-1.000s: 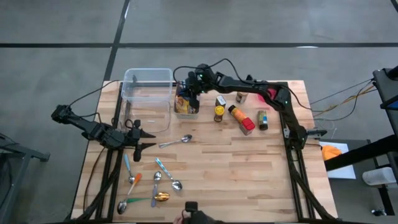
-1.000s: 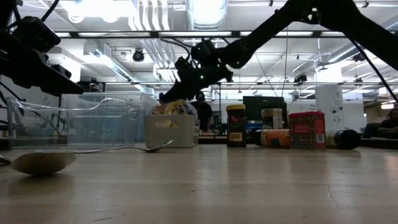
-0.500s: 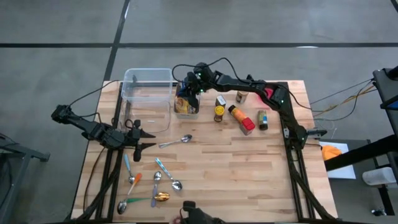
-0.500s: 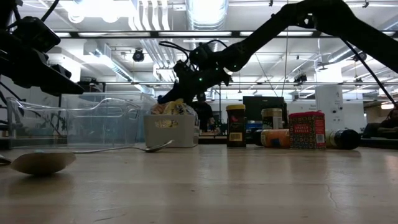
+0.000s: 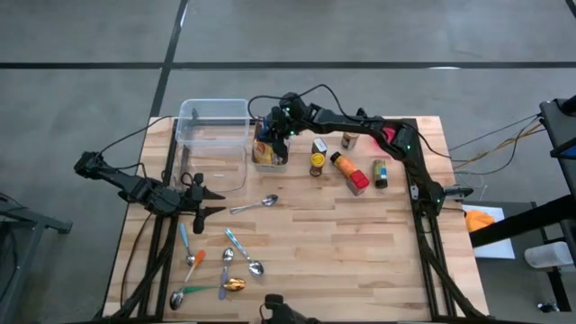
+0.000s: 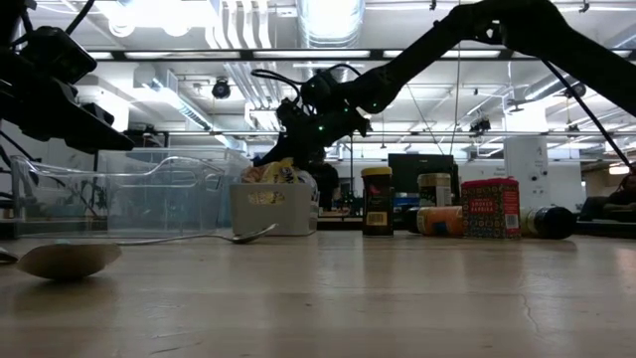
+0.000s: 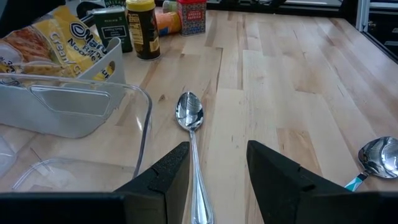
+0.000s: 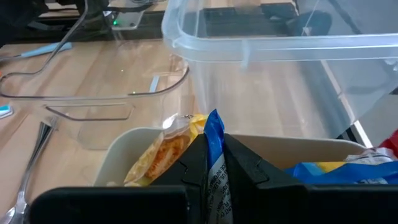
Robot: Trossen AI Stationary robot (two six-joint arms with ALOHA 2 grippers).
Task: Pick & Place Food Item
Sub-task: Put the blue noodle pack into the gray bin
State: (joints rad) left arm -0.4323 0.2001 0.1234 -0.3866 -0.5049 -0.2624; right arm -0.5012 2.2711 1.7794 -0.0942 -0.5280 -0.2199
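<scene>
A white bin [image 5: 269,153] of food packets stands at the table's far side, next to a clear plastic container [image 5: 214,133]. My right gripper [image 8: 214,168] reaches over the bin from the right and is shut on a blue-and-yellow packet [image 8: 213,127]; in the low view it [image 6: 275,155] hovers just above the bin [image 6: 266,207]. An orange-yellow packet [image 8: 160,155] lies in the bin beside it. My left gripper [image 7: 217,171] waits open near the table's left edge [image 5: 202,200], nothing between its fingers, above a spoon [image 7: 189,118]. My right gripper pinches the blue-and-yellow packet's upper edge [image 8: 214,138] between its two fingers. The fingers slant down from the table's right side. The edge stands up above the bin's rim [image 8: 134,140]; the fingers hide the packet's lower part.
Right of the bin stand and lie spice jars and bottles [image 5: 317,158] [image 5: 349,172] [image 5: 380,173] [image 5: 348,139]. One spoon [image 5: 256,204] lies mid-table, and several more lie near the front left [image 5: 225,265]. The table's middle and right front are bare wood.
My right gripper has tipped and rolled slightly over the white bin and stays shut on the packet.
</scene>
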